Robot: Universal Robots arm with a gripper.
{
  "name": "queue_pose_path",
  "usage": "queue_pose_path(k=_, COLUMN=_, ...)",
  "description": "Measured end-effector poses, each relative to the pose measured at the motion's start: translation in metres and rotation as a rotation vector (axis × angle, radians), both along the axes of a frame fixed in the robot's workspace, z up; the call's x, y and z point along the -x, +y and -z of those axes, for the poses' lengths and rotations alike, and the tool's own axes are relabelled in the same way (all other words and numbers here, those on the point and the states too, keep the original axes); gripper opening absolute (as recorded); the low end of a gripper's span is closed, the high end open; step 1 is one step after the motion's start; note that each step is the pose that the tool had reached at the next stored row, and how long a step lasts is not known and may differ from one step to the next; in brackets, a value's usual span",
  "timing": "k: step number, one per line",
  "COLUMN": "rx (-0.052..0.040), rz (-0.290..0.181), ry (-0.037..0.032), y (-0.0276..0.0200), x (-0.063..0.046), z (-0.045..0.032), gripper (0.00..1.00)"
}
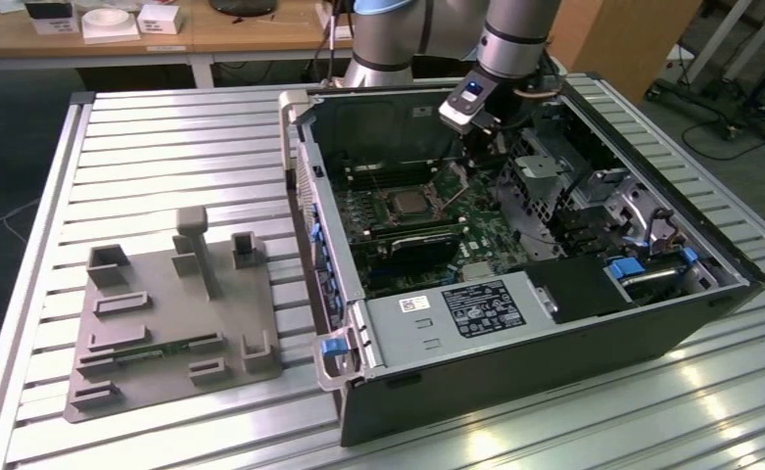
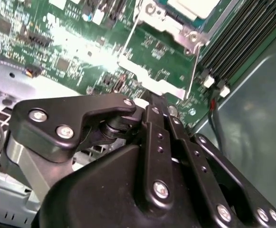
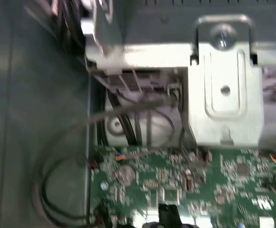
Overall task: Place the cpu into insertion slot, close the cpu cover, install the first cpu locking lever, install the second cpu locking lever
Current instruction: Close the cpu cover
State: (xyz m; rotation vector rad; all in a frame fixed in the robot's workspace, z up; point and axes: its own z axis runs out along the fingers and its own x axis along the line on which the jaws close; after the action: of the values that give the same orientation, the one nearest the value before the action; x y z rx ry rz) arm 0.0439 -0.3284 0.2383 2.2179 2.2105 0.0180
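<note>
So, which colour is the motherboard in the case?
The motherboard is green; the second wrist view shows it best.

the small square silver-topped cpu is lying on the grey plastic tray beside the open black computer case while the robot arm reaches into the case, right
Not on the tray. In the exterior view the small square silver-topped cpu sits on the green motherboard inside the open black computer case, away from the grey plastic tray. The robot arm does reach into the case.

The computer case (image 1: 526, 362) lies on the slatted table (image 1: 160, 147) toward the exterior view's right, with 1 fixture tray (image 1: 154, 289) to its left. Inside the case, the cpu (image 1: 412, 204) sits mid-motherboard (image 1: 487, 235). The power supply (image 1: 467, 311) is nearer, and the gripper (image 2: 152, 100) is behind.
</note>
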Motion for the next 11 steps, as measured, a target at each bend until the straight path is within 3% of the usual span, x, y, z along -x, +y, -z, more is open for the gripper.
queue_pose_path(k=11, rx=-0.0001, rz=0.000, ry=0.0000, y=0.0004, x=0.027, z=0.0003, gripper=0.10)
